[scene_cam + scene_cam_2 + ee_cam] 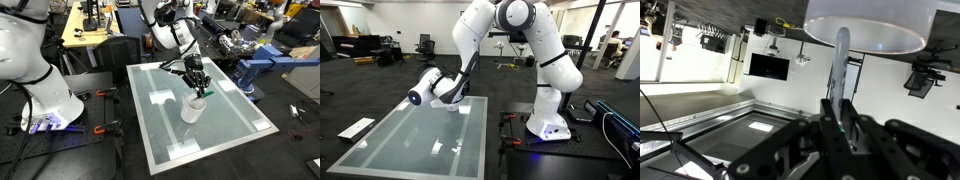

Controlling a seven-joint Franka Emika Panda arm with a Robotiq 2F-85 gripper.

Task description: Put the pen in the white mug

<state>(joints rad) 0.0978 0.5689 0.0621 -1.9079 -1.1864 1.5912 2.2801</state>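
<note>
The white mug [192, 110] stands upright near the middle of the glass-topped table [235, 135]. My gripper [199, 84] hangs directly above it, shut on the greenish pen [207, 94], which points down at the mug. In the wrist view the gripper [840, 108] clamps the pen [841, 60], and the pen's far end reaches the rim of the mug [875, 25]. In an exterior view the wrist [438, 88] hides the mug and the pen above the table [410, 145].
My white robot base [45, 95] stands beside the table's edge with orange clamps [100, 128] near it. Blue equipment [255, 68] and cluttered desks lie beyond the far side. My own arm base [548, 120] stands by the table.
</note>
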